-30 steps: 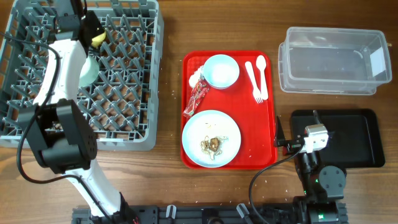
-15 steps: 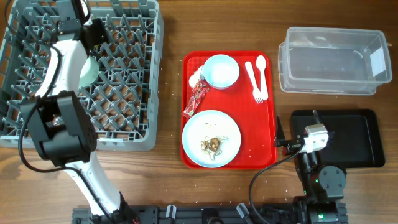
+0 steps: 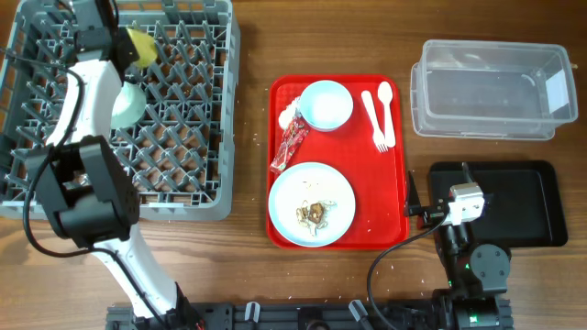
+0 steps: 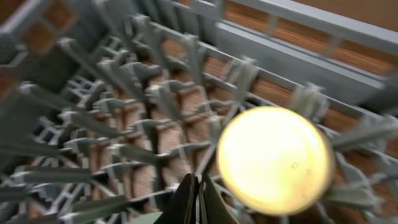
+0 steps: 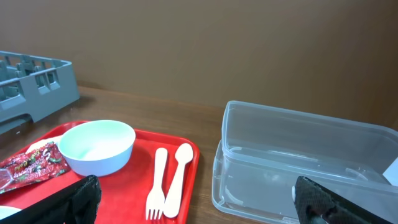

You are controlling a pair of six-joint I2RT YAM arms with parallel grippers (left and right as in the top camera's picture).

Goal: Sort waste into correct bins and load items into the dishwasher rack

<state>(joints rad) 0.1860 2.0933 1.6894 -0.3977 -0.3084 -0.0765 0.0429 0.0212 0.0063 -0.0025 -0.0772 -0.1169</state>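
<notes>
The yellow cup (image 3: 139, 43) sits among the pegs at the far side of the grey dishwasher rack (image 3: 183, 137), with the mint-green bowl (image 3: 127, 105) just nearer. My left gripper (image 3: 116, 44) (image 4: 199, 190) is shut and empty, just left of the cup (image 4: 273, 158). My right gripper (image 3: 415, 209) (image 5: 199, 205) rests wide open beside the black tray (image 3: 523, 206). On the red serving tray (image 3: 394, 183) lie the light blue bowl (image 3: 326, 104), fork (image 3: 373, 119), spoon (image 3: 386, 105), red wrapper (image 3: 293, 137), white napkin (image 3: 286, 112), and the plate (image 3: 312, 188) with food scraps (image 3: 314, 213).
The clear tub (image 3: 491, 87) (image 5: 298, 162) stands at the far right, behind the black tray. My left arm stretches across the rack's left half. Bare wood lies between the rack and the red tray.
My left gripper has drawn back to the left, and more of the yellow cup now shows in the rack. The right arm has not moved.
</notes>
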